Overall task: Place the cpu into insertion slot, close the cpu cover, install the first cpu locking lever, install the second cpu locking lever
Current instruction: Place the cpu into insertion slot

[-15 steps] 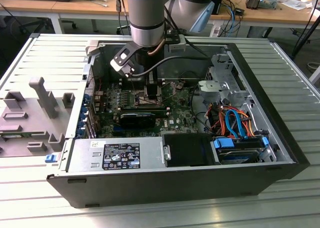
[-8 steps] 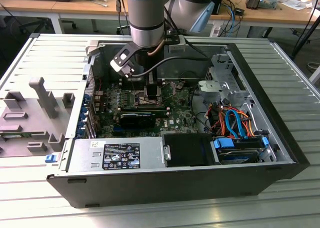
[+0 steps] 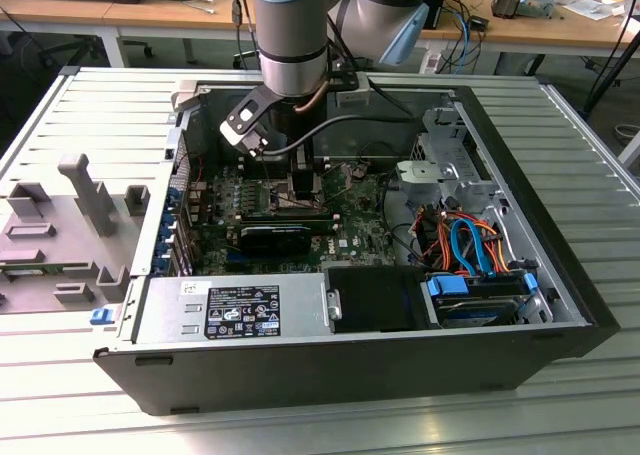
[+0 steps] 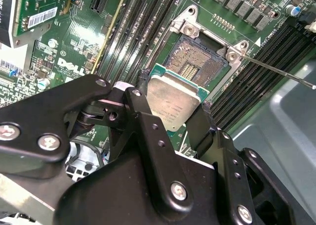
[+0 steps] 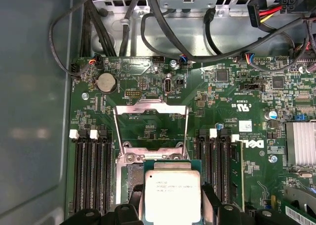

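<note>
Now, in the exterior view, the gripper [image 3: 302,180] hangs inside the open computer case [image 3: 350,370], over the green motherboard [image 3: 362,217]. In the second wrist view, its jaws are clamped on the cpu [image 4: 173,104], held just beside the bare insertion slot [image 4: 197,62]. In the first wrist view, the cpu cover [image 5: 150,105] lies swung open.
</note>
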